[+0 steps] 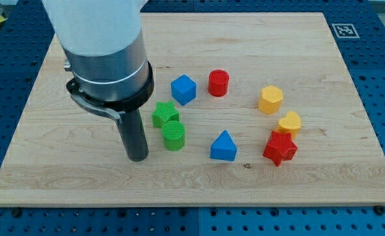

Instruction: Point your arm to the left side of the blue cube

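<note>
The blue cube [184,89] sits on the wooden board [310,190], above the middle. My tip [137,157] rests on the board to the lower left of the cube, well apart from it. A green star [164,115] and a green cylinder [174,136] lie between my tip and the cube, just to the right of the rod. The arm's white and grey body [104,46] fills the view's upper left.
A red cylinder [219,83] stands right of the blue cube. A blue triangular block [223,146] lies below the middle. A yellow hexagonal block [270,99], a yellow heart-like block [289,123] and a red star [279,148] stand on the right.
</note>
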Controlling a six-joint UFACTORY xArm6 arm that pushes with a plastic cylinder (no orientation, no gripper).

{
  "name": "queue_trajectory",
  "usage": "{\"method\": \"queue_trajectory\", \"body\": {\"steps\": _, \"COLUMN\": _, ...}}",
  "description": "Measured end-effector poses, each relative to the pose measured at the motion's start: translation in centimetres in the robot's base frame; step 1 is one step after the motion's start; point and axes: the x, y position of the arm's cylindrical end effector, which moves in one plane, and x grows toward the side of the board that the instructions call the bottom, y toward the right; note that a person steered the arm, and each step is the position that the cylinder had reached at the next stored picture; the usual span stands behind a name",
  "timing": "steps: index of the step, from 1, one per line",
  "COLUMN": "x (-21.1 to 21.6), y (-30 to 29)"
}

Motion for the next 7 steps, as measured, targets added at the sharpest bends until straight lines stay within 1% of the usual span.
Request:
{"method": "queue_trajectory", "body": {"steps": 1, "x": -0.5, "y": -1.0}}
{"method": "queue_trajectory", "body": {"steps": 2, "x": -3.9, "y": -2.9}}
{"method": "queue_trajectory", "body": {"steps": 3, "x": -6.4, "y": -3.1}}
{"method": "queue_trajectory", "body": {"steps": 4, "x": -6.4, "y": -3.1}}
{"method": "queue_trajectory", "body": {"steps": 5, "x": -8.1, "y": -4.1}}
{"method": "queue_trajectory", "body": {"steps": 6, "x": -11.5, "y": -4.6}}
{"method": "queue_trajectory", "body": {"steps": 7, "x": -11.7, "y": -4.3}}
